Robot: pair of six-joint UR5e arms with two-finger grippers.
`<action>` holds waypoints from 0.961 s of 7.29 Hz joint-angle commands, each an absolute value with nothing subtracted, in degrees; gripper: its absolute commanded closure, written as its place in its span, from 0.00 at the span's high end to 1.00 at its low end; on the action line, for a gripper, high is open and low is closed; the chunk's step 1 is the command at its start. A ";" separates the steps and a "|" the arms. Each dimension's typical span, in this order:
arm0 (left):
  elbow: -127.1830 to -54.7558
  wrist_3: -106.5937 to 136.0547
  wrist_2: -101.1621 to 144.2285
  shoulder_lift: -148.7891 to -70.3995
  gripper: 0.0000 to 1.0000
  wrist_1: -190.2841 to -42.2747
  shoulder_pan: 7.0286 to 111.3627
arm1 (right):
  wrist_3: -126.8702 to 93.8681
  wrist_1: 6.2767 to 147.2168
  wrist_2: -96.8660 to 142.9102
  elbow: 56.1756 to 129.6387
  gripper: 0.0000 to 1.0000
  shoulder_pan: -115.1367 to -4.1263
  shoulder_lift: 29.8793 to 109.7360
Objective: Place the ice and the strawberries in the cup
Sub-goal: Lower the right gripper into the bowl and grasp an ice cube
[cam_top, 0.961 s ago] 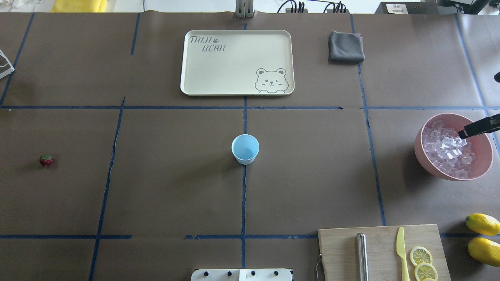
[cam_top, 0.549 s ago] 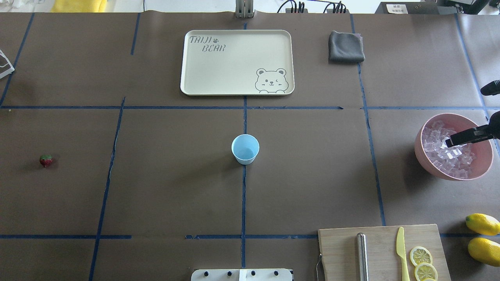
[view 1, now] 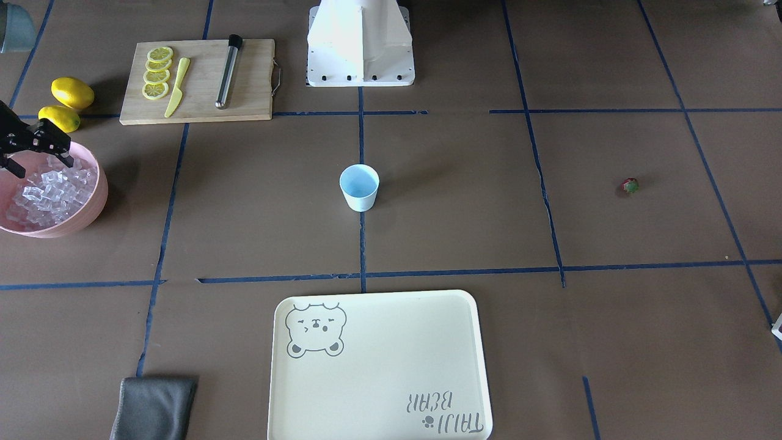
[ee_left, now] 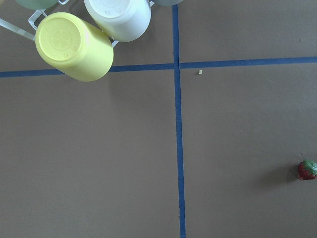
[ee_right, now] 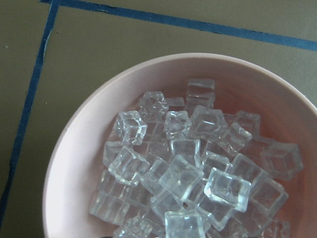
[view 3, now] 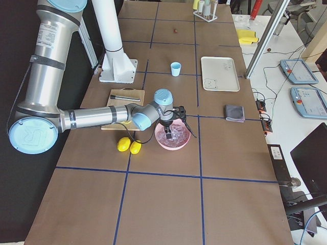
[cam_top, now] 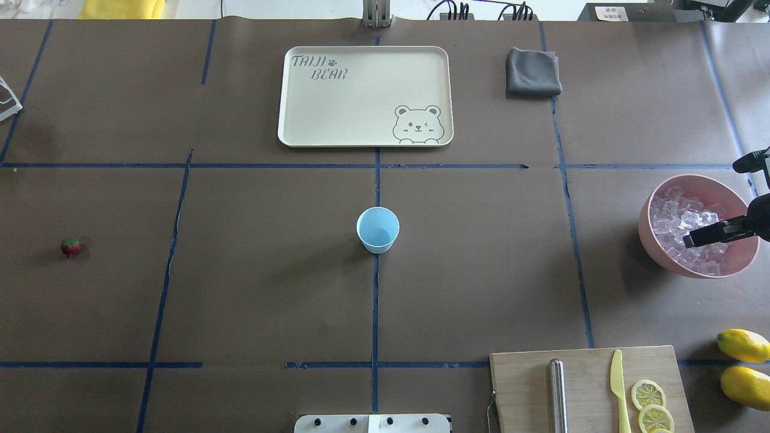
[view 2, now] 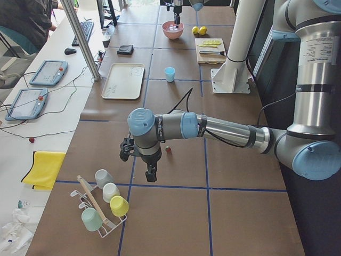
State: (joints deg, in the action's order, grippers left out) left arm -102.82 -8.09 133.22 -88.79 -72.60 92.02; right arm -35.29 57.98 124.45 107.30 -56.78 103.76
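The light-blue cup (cam_top: pixel 378 229) stands upright and empty at the table's middle, also in the front view (view 1: pixel 359 187). The ice (cam_top: pixel 674 216) is a heap of clear cubes in the pink bowl (cam_top: pixel 646 234) at the right; the right wrist view shows it close up (ee_right: pixel 183 168). My right gripper (cam_top: pixel 716 234) hangs open just above the ice, holding nothing (view 1: pixel 43 166). The strawberry (cam_top: pixel 71 247) lies alone on the far left, also in the left wrist view (ee_left: pixel 307 169). My left gripper (view 2: pixel 152 173) hovers near it; it is open.
A cream bear tray (cam_top: pixel 361 96) and a grey cloth (cam_top: pixel 532 72) lie at the far side. A cutting board (cam_top: pixel 529 385) with a knife, a metal rod and lemon slices is at the near right, with two lemons (cam_top: pixel 745 346) beside it. A cup rack (ee_left: pixel 74 44) stands by the left arm.
My right gripper has moved toward the robot's side and a little inward over the ice bowl. Cup and strawberry have not moved.
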 commanded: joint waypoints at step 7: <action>-103.54 -8.09 133.16 -88.68 1.00 -72.42 92.02 | -34.98 58.01 122.78 106.44 0.02 -55.55 103.62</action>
State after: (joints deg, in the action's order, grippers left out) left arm -103.42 -8.08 133.20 -88.68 -72.47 92.02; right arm -34.99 58.01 122.78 106.49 -55.56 103.58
